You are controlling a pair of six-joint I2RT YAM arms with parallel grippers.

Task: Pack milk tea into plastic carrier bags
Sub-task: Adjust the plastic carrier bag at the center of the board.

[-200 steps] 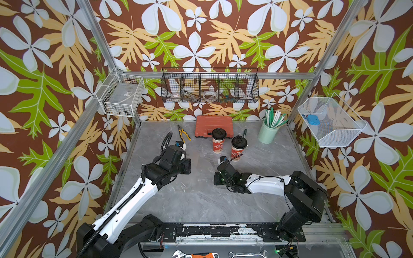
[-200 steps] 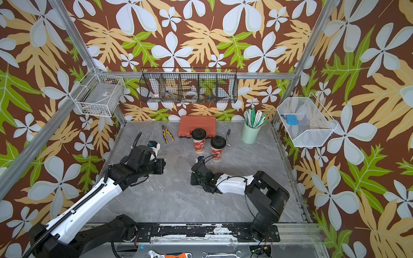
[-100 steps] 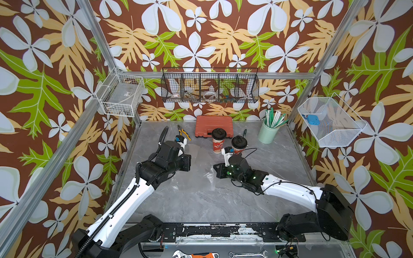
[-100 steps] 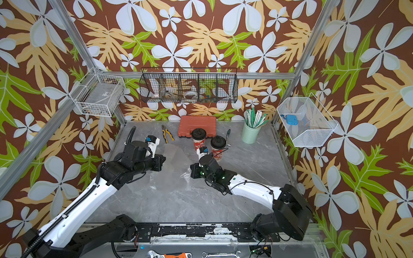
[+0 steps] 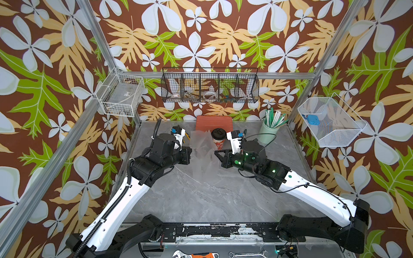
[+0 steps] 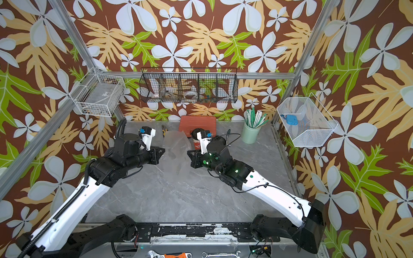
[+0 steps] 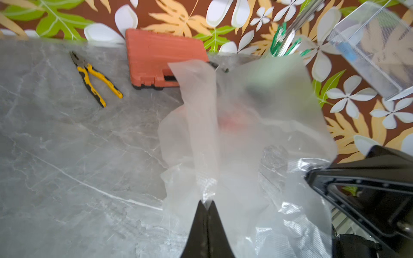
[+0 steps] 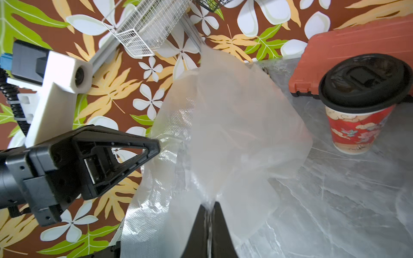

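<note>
While the two arms face each other above the grey table [image 5: 201,196], the left gripper [image 7: 206,202] and right gripper [image 8: 209,203] each have their jaws pinched tight on an edge of one clear plastic carrier bag [image 5: 204,148], which hangs between them. One milk tea cup [image 5: 218,139] stands upright just behind the bag, in front of the red case [image 5: 213,122].

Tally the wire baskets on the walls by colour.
White: 2, the left-wall basket and the right-wall basket
Black: 1, the back-wall basket
Total: 3
</note>
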